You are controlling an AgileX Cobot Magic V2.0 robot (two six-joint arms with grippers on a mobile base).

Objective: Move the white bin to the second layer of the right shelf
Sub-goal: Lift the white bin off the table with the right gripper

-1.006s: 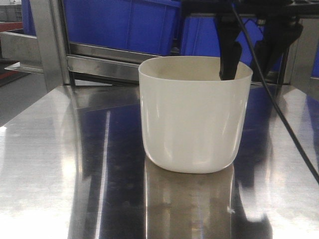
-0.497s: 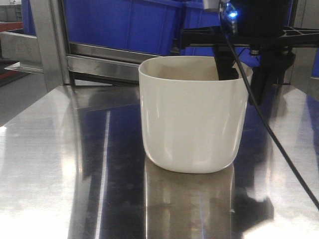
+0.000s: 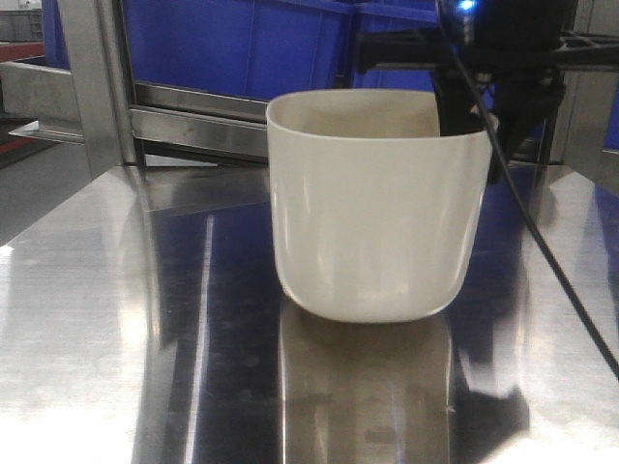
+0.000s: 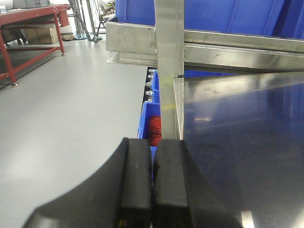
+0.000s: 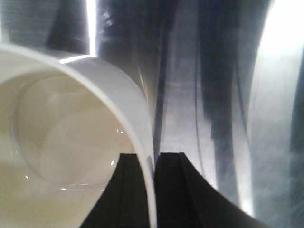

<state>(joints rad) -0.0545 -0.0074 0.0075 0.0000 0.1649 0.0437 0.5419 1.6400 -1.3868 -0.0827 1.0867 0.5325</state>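
Steel tabletop [image 3: 97, 319], white bin [image 3: 372, 213] rim in right pincer [image 5: 152, 190], left pincer [image 4: 152, 180] closed empty

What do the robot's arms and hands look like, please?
The left hand and the right hand both have matt black, flat-faced rectangular fingers. A thin black cable runs from the right one, and a small blue light glows on its black body.

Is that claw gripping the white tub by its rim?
Yes, the right gripper has one black finger inside the white bin wall and one outside, pinching it.
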